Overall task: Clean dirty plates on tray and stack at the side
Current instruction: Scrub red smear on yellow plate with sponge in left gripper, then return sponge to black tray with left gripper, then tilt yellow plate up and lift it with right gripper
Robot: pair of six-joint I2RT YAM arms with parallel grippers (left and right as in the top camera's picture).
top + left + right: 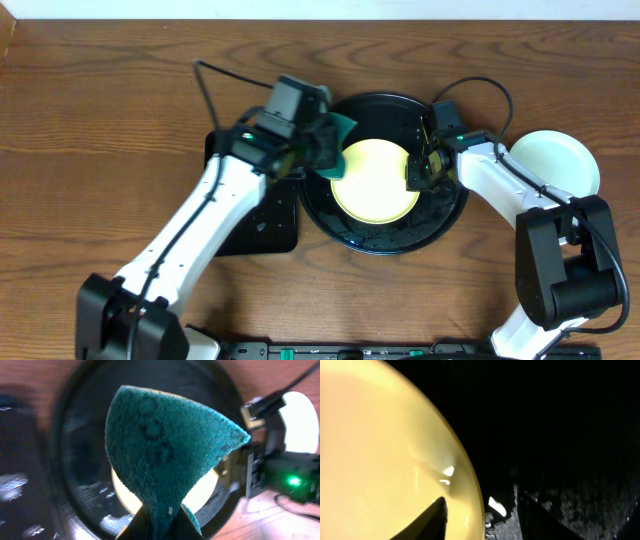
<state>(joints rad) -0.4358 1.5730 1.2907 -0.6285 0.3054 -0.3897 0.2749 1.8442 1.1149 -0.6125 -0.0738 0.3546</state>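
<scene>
Overhead, the large round glossy black tray point(385, 235) sits on the brown wooden surface point(100, 90) with a pale yellow round plate point(372, 180) lying on it. A second plate, pale mint-white point(560, 165), rests off the tray on the surface to the far right. A smaller rectangular black tray point(265, 220) lies just left of the round one, partly under the left arm.

The left tool point(322, 142) is clamped tight on a folded teal scouring pad point(165, 455), which hangs over the yellow plate's left edge. In the left wrist view the pad fills the middle, pinched at the bottom between the fingers point(131, 530).

The right tool point(420, 172) is at the yellow plate's right rim. In the right wrist view its jaws stand partly apart, one dark finger point(427, 520) over the plate, the other over the wet tray, with the rim between them; whether they touch the rim cannot be told.
</scene>
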